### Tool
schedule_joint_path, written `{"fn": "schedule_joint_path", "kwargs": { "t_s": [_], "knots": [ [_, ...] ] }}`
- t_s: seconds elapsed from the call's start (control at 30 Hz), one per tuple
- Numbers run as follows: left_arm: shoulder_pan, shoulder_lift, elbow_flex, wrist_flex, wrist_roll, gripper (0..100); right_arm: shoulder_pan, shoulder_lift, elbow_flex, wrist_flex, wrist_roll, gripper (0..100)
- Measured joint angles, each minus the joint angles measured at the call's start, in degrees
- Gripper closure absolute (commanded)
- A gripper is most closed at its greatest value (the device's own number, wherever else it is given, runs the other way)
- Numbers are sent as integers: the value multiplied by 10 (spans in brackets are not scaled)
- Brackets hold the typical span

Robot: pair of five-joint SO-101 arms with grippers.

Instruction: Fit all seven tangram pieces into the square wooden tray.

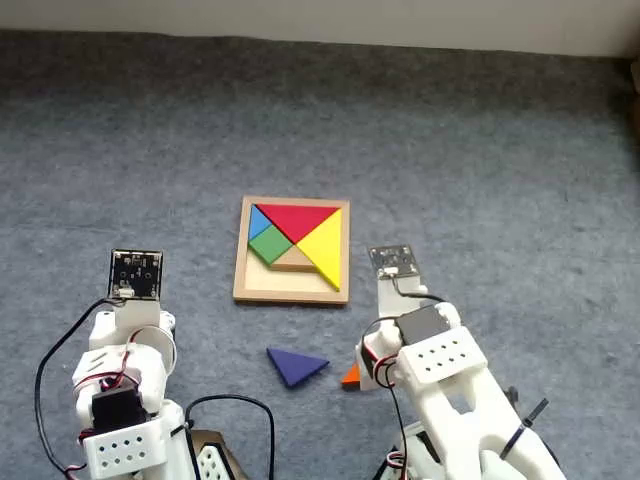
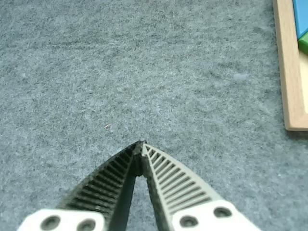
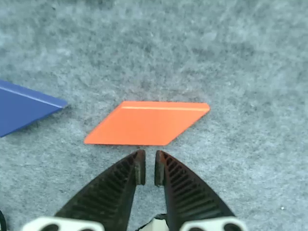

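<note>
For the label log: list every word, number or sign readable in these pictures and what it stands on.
No text can be read anywhere.
wooden tray, blue triangle, orange piece: plain surfaces, no print.
left arm's circuit board, right arm's circuit board: any marks are too small to read.

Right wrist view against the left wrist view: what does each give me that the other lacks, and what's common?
Right wrist: the orange parallelogram flat on the carpet just ahead of the right gripper, jaws narrowly apart, with a corner of the blue triangle beside it. Left wrist: the wooden tray edge with slivers of a light blue piece and a green piece inside, and the left gripper, tips touching. Shared: grey carpet.
</note>
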Motion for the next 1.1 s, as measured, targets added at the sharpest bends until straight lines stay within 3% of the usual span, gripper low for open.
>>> {"fn": "schedule_joint_path", "kwargs": {
  "t_s": [0.23, 0.47, 0.83, 1.1],
  "knots": [
    [0, 0, 0, 0, 0, 993, -3, 42, 0, -8, 0, 950],
    [0, 0, 0, 0, 0, 993, 2, 173, -2, -103, 0, 950],
    [0, 0, 0, 0, 0, 993, 92, 200, -105, -245, 0, 950],
    [0, 0, 0, 0, 0, 993, 95, 200, -164, -147, 0, 947]
  ]
}}
